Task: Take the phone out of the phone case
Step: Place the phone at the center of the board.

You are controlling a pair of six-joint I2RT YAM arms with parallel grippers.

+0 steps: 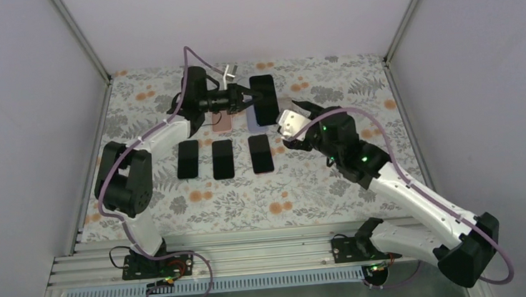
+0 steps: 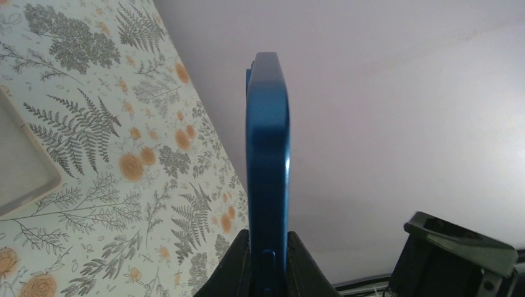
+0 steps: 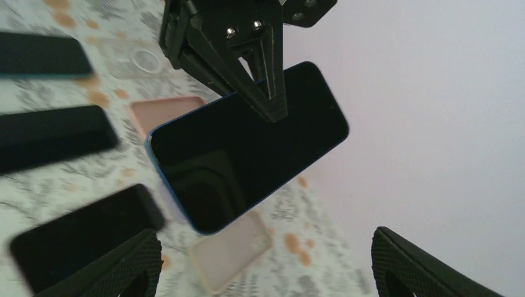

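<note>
**Top external view.** Item: slim rectangular phone with black glass face and blue rim (image 1: 265, 99), held off the floral-print table covering (image 1: 307, 188) at the far side and clamped in the left gripper (image 1: 251, 98). The right gripper (image 1: 295, 117) is just beside the phone's near end, jaws apart, carrying nothing. By the phone lie a flat pink silicone case (image 1: 223, 122) and a paler soft case (image 1: 251, 121), both on the covering. Nearer the arms is a row of three bare black phones (image 1: 223, 159).

**Left wrist view.** The phone is seen edge-on and upright. Its blue side band is gripped at the lower end between the two black fingers (image 2: 303, 272), which press on both faces.

**Right wrist view.** The ribbed black fingertips (image 3: 124, 269) sit wide at the lower corners with nothing between them. The phone is ahead, screen toward the camera, with the paler case on the table beneath it.

**Step, judged.** The phone looks freed from its case, though whether the blue rim is shell or sleeve cannot be told. The next move calls for handing the phone from the left gripper to the right in mid-air.
</note>
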